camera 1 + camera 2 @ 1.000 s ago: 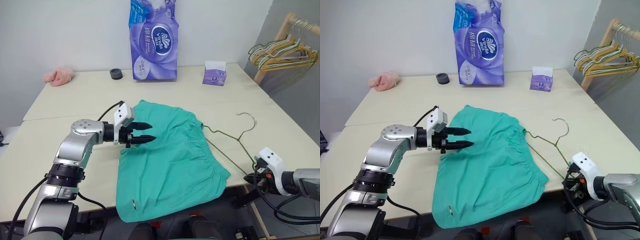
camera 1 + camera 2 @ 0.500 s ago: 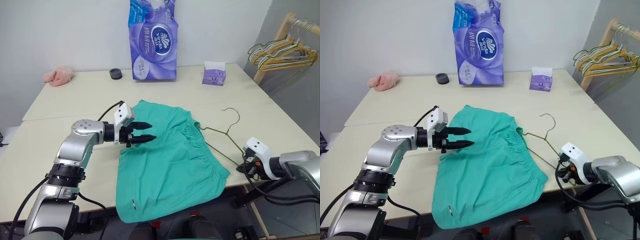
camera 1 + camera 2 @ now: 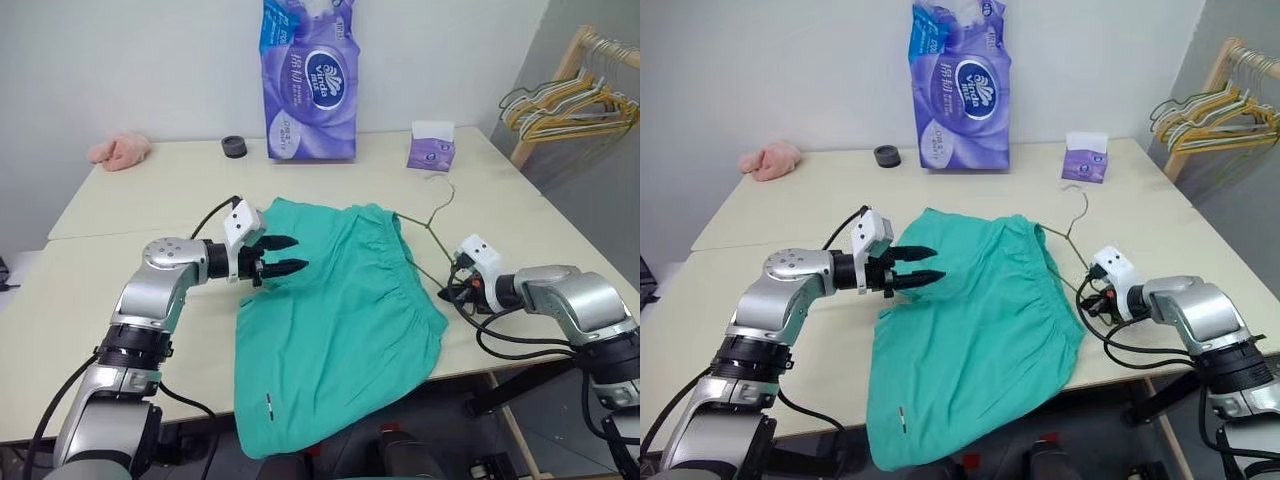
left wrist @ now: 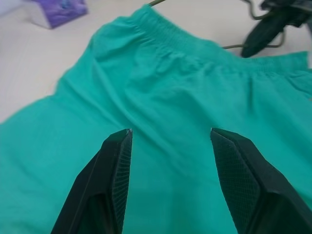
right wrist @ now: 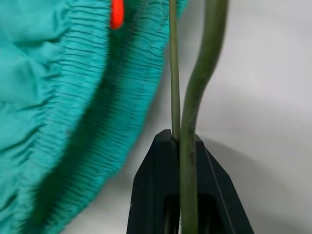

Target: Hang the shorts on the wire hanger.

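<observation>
A pale surface [image 3: 120,300] holds the teal-green shorts [image 3: 330,320], spread flat with their hem hanging over the near edge and the gathered waistband along their right side. A small white mark sits near the hem.

The left claw [image 3: 285,256] hovers low over the upper left part of the shorts, its two black fingers spread apart — nothing between them. In the left wrist view the fingers [image 4: 114,170] frame bare teal cloth.

The right claw [image 3: 1086,292] lies just beside the waistband, at the right edge of the shorts, its fingers pressed together on the wire hanger [image 3: 425,215]. The right wrist view shows the thin olive wire [image 5: 195,97] pinched between the black tips, with the ribbed waistband close alongside. The hanger's hook points away from the robot, and one arm of it runs along the far corner of the waistband.

Farther back, near the wall: a small pink cloth [image 3: 120,150] at the left, a small black round object [image 3: 234,146], a tall purple tissue pack [image 3: 308,80], and a small purple tissue box [image 3: 431,146]. At the far right, a wooden rack [image 3: 560,75] carries bunched yellow and green hangers [image 3: 560,105].
</observation>
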Robot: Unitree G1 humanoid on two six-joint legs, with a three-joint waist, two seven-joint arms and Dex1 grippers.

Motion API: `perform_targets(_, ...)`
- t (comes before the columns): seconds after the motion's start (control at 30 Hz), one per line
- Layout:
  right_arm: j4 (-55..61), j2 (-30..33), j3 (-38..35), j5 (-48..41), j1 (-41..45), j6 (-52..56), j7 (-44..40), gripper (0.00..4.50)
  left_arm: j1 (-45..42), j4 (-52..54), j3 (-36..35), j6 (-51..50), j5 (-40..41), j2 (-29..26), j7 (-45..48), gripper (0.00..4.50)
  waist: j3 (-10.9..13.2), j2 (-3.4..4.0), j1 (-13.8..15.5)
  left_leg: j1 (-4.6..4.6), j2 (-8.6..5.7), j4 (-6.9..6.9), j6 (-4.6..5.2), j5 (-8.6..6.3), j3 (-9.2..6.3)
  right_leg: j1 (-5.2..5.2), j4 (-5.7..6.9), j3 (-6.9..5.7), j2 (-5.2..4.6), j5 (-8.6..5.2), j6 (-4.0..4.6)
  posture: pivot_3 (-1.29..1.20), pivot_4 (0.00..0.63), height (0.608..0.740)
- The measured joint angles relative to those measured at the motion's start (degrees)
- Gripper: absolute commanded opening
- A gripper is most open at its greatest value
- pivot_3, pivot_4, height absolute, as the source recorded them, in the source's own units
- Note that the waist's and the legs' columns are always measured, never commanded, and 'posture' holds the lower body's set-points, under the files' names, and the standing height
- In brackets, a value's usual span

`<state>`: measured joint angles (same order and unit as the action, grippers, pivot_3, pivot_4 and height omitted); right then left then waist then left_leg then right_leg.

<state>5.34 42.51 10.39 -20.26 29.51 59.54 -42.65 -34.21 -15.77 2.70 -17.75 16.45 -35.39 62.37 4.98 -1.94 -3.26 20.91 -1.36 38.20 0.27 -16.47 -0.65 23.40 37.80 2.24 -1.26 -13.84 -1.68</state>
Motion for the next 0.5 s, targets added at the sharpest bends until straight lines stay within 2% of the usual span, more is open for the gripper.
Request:
perform_targets(0.03, 2.6, -0.4, -0.2, 0.0, 0.1, -0.2, 0.6, 0.00, -0.7, -1.0, -0.7, 0.5, -0.1, 0.1, -1.0, 2.67, 0.0, 0.01, 0.0, 0.00, 0.00, 0.00, 0.00, 0.00, -0.02, 0.01, 0.01, -0.01, 0.00, 0.00, 0.00, -0.10, 0.035, 0.740)
perform_targets(0.13, 10.2, -1.1, -0.2, 0.0, -0.1, -0.5, 2.2, 0.00, -3.5, -4.4, -2.7, 0.7, 0.1, 0.2, -2.8, 3.19, 0.0, -0.01, 0.0, 0.01, 0.00, -0.01, -0.01, -0.01, -0.03, 0.02, 0.04, -0.03, 0.00, 0.01, 0.00, -0.10, 0.034, 0.740)
perform_targets(0.23, 15.3, -0.9, 0.7, 0.9, -1.2, -0.7, 3.1, 0.00, -6.0, -6.3, -3.4, 0.5, 0.6, -1.3, -0.6, 4.11, 0.0, -0.04, -0.1, 0.03, -0.01, 0.00, -0.03, -0.02, -0.03, 0.03, 0.03, -0.05, -0.01, 0.01, -0.01, -0.11, 0.031, 0.740)
perform_targets(0.3, 17.4, -0.1, 3.2, 2.3, -1.5, -1.9, 3.1, 0.00, -8.3, -7.5, -3.4, 0.8, 0.7, -3.1, 2.3, 4.48, 0.0, -0.04, -0.1, 0.04, -0.01, 0.02, -0.03, -0.01, -0.03, 0.04, 0.03, -0.06, -0.01, 0.02, 0.01, -0.12, 0.031, 0.740)
perform_targets(0.5, 19.4, 2.9, 8.6, 6.5, -2.1, -6.2, 2.1, 0.00, -12.7, -6.9, 0.2, 4.4, -0.7, -9.5, 15.8, 4.48, -0.1, 0.00, -0.7, 0.03, -0.04, 0.00, -0.03, -0.01, 0.02, 0.04, 0.01, -0.04, 0.01, 0.02, 0.01, -0.12, 0.030, 0.740)
